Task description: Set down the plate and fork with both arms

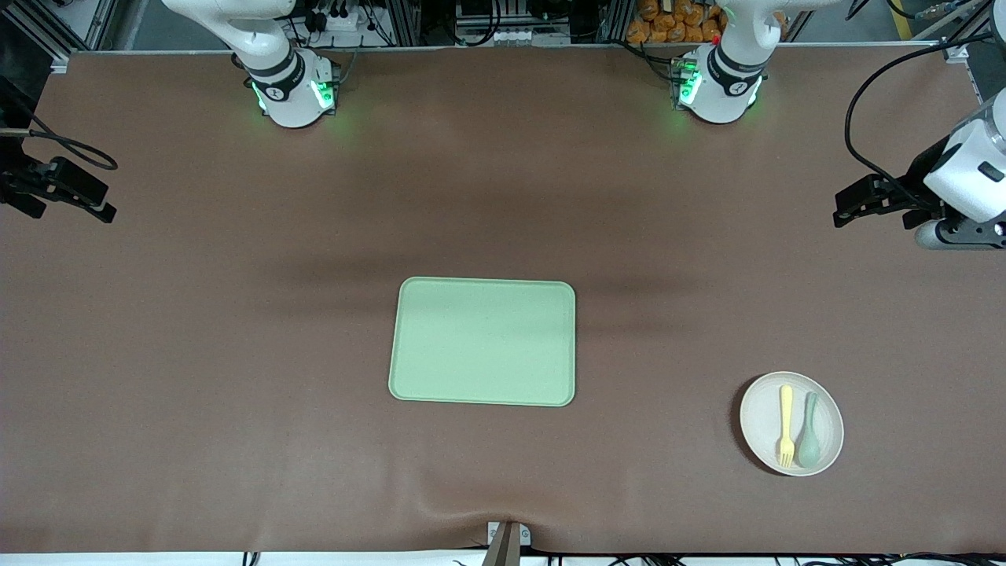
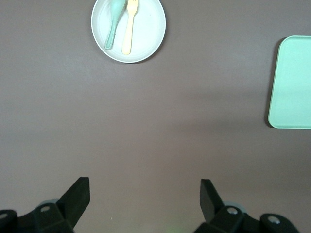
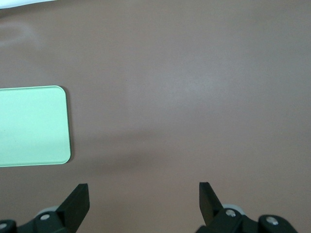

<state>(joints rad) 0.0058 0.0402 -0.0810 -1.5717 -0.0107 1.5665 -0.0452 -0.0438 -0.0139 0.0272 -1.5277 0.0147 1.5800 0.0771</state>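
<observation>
The off-white plate (image 1: pixel 758 417) sits on the table toward the left arm's end, nearer the front camera than the tray. The pale-yellow fork (image 1: pixel 786 424) lies on it, beside a grey-green spoon (image 1: pixel 809 440). My left gripper (image 1: pixel 845 206) is open and empty, up over bare table at the left arm's end. In the left wrist view (image 2: pixel 145 191) the plate (image 2: pixel 148 29), fork (image 2: pixel 129 26) and spoon (image 2: pixel 112 24) show well away from it. My right gripper (image 1: pixel 108 203) is open and empty over bare table at the right arm's end; its wrist view (image 3: pixel 144 194) shows nothing between the jaws.
A rectangular light-green tray (image 1: pixel 483 342) lies at the table's middle, with nothing on it. It also shows in the left wrist view (image 2: pixel 291 82) and the right wrist view (image 3: pixel 31 126). A brown mat covers the table.
</observation>
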